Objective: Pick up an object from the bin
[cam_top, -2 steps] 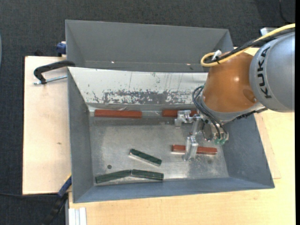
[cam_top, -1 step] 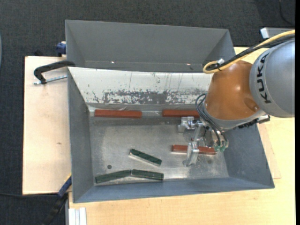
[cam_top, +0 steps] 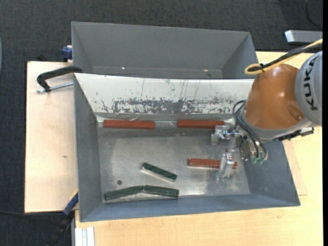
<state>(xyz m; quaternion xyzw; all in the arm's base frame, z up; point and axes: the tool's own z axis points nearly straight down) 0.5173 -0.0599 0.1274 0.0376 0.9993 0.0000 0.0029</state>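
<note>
Fingers (cam_top: 227,168): being held low inside the grey bin (cam_top: 154,50), close to the floor by the look of it. Open or closed honestly can't be told here, since the tips are being lost against the shiny metal.

Nearest thing: a short red-brown bar (cam_top: 203,163) is lying flat with one end right at the fingers and the rest running away from them toward the middle of the floor. Touching or just beside, and whether that end is being pinched, can't be told.

Beyond the fingers: a nearer back-wall bar (cam_top: 201,123) and a farther back-wall bar (cam_top: 129,124), both red-brown, are being left along the foot of the back wall.

Well apart from the fingers: a tilted green bar (cam_top: 159,171) is sitting past the short bar's far end. Two green bars are lying end to end along the front wall.

Done so far: my guess is the reach-down part is being wrapped up, with the short bar being lined up as the pick.

Left to do: nothing is being carried yet. The bar is flat on the floor, so the grip and the lift out of the bin are both being counted as not done.
</note>
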